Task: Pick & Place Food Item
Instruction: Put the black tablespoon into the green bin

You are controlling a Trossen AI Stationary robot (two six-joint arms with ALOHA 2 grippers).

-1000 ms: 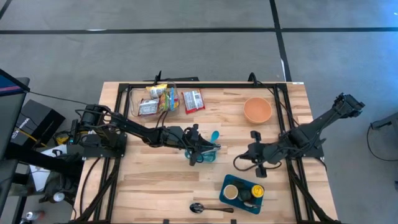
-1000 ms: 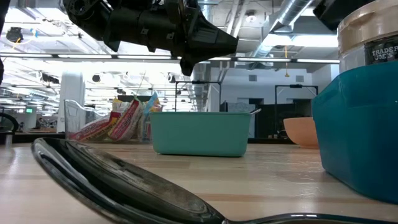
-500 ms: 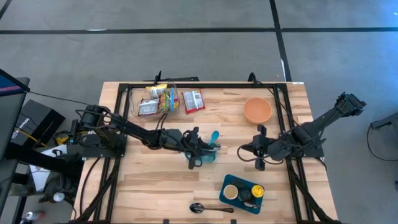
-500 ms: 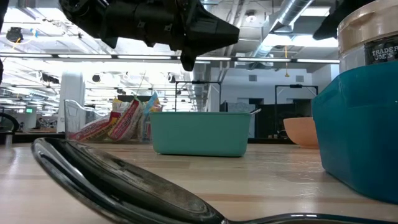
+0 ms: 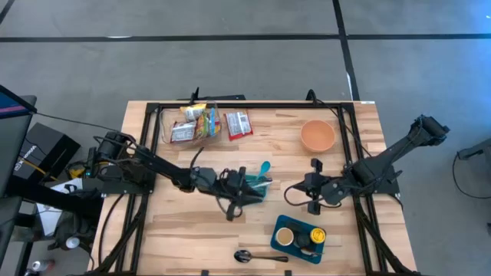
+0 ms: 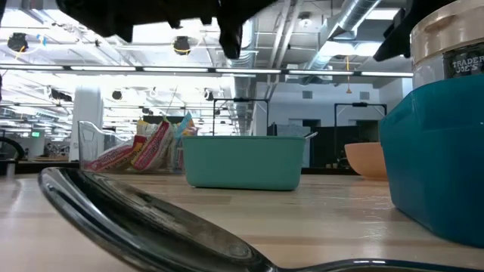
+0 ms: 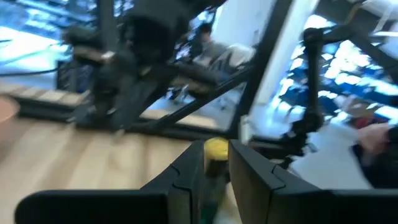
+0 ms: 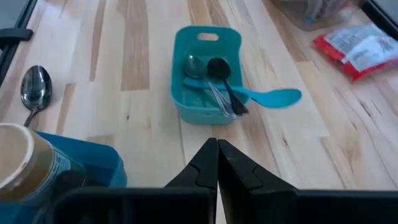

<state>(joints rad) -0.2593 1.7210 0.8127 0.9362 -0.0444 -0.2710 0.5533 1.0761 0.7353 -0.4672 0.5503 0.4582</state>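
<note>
My left gripper (image 5: 247,198) hangs level above the table beside the near side of a teal bin (image 5: 261,186) that holds utensils. Its fingers (image 7: 186,180) stand open with a narrow gap and nothing shows between them. Through that gap I see a yellow-lidded jar (image 7: 216,149) farther off. My right gripper (image 8: 216,149) is shut, tipped down toward the bin (image 8: 205,71) from the table's right, and touches nothing. Snack packets sit in a clear container (image 5: 192,123) at the far left. A red packet (image 5: 238,124) lies flat on the table beside it.
An orange bowl (image 5: 317,136) stands at the far right. A teal tray (image 5: 288,222) with jars sits near the front edge, and a metal spoon (image 5: 253,257) lies left of it. A black frame runs along the table's far and side edges.
My left gripper has swung from above the teal bin toward the table's near edge and has risen, leaving the low view almost wholly. My right gripper has turned at the wrist and tipped a little lower. The bin and the food packets have stayed in place.
</note>
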